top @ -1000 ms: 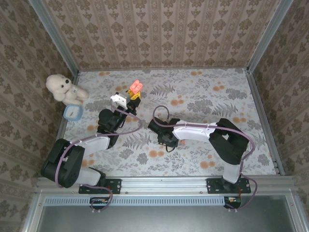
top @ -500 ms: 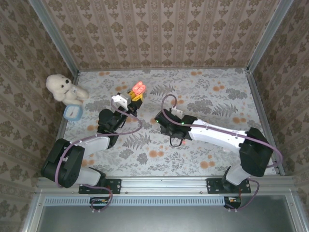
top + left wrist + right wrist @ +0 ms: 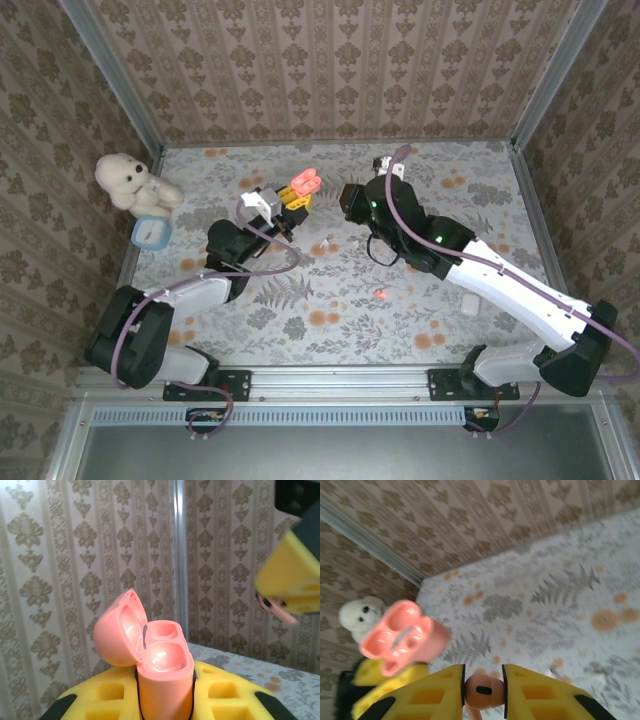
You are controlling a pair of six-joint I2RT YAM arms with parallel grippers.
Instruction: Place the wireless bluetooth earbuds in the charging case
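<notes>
Salmon-pink and glossy, one earbud sits pinched between the yellow fingers of the right gripper, at the bottom centre of the right wrist view. In the left wrist view the same bud shows blurred at the right edge. The matching pink charging case stands upright at lower centre there, clamped by the left gripper, its lid hinged open to the left and both sockets bare. In the top view the case is in the upper middle of the frame, with the right gripper just to its right and apart from it. A second earbud, orange-red, lies on the floral table below centre. A white teddy bear sits at the far left.
</notes>
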